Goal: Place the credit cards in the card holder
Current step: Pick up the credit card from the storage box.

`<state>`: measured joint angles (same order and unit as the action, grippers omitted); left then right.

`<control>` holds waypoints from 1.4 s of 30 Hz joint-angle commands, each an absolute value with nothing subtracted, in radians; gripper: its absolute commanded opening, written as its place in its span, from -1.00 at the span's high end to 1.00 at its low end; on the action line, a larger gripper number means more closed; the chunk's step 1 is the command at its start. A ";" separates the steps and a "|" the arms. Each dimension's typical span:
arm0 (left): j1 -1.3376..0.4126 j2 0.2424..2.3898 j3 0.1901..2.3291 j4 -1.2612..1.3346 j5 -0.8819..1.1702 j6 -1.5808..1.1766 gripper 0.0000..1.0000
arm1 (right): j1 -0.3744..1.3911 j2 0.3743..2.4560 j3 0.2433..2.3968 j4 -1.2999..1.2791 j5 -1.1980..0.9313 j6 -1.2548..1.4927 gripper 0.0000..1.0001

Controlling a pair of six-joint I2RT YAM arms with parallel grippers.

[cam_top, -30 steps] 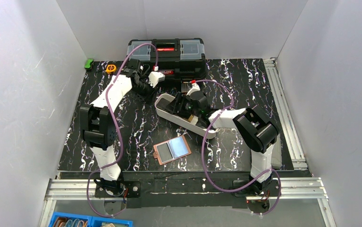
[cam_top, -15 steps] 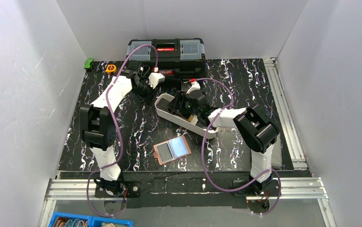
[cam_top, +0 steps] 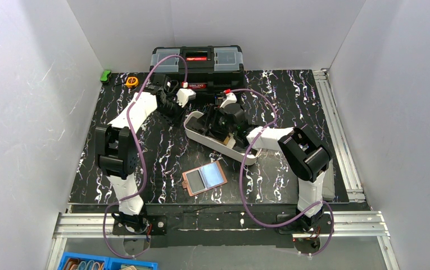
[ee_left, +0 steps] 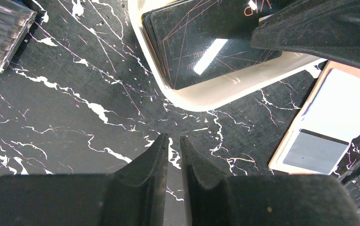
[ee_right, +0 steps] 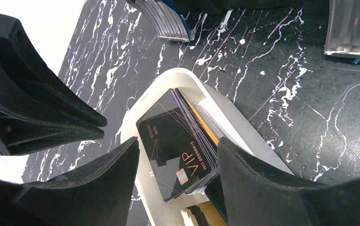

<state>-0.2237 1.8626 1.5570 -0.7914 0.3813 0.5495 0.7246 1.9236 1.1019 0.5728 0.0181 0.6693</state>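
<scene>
The right gripper (ee_right: pixel 177 146) hangs over the far end of the white oval tray (ee_right: pixel 142 101). Its 2 fingers (ee_right: pixel 98 179) are spread wide, one on each side of the stack of credit cards (ee_right: pixel 171 129), and grip nothing. The stack lies inside the tray. Its top card is black with "VIP" lettering, and an orange edge shows among the cards beneath.

The left gripper (ee_left: pixel 173 141) sits low over the black marbled table (cam_top: pixel 162 152), just beside the tray's rounded end. Its fingers are drawn almost together with only a thin slit between them, and they are empty.

The card holder (cam_top: pixel 204 178) lies open and flat on the table toward the near edge, well apart from the tray, with a pale blue-grey face showing inside its tan-pink border. A black toolbox (cam_top: pixel 197 59) stands at the far edge.
</scene>
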 commanded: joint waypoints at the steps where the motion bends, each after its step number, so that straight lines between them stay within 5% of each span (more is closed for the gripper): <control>1: -0.218 1.804 1.551 -0.801 0.391 0.549 0.71 | 0.738 1.916 1.142 0.599 0.007 0.647 -0.37; 42: -0.217 1.796 1.546 -0.789 0.365 0.565 0.74 | 0.757 1.778 0.941 0.643 -0.066 0.767 -0.20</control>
